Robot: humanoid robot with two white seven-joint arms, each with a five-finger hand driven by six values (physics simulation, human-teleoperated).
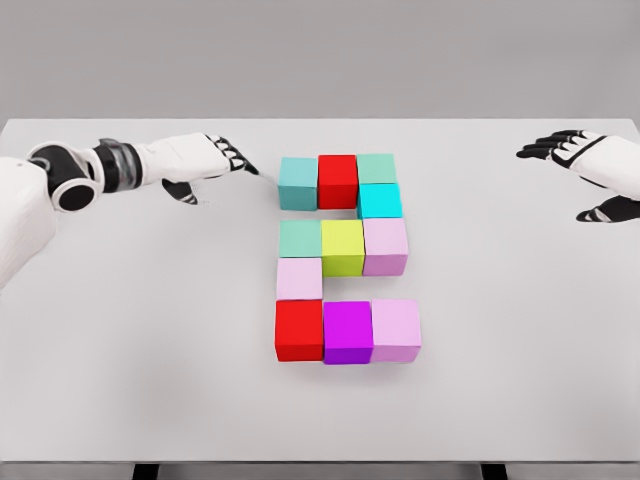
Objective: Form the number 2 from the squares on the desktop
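Several coloured cubes stand together mid-table in the shape of a 2. The top row is a teal cube [297, 183], a red cube [338, 180] and a green cube [377, 168], with a cyan cube [380, 201] under the right end. The middle row holds a green cube [300, 238], a yellow cube [342, 247] and a pink cube [385, 246]. A pale pink cube [299, 278] links down to a red cube [299, 331], a purple cube [348, 332] and a pink cube [396, 330]. My left hand [222, 160] hovers open just left of the teal cube. Far right, my right hand [585, 170] is open.
The white table [150, 330] spreads wide around the cubes, its front edge near the bottom of the view. A plain grey wall lies behind the table's far edge.
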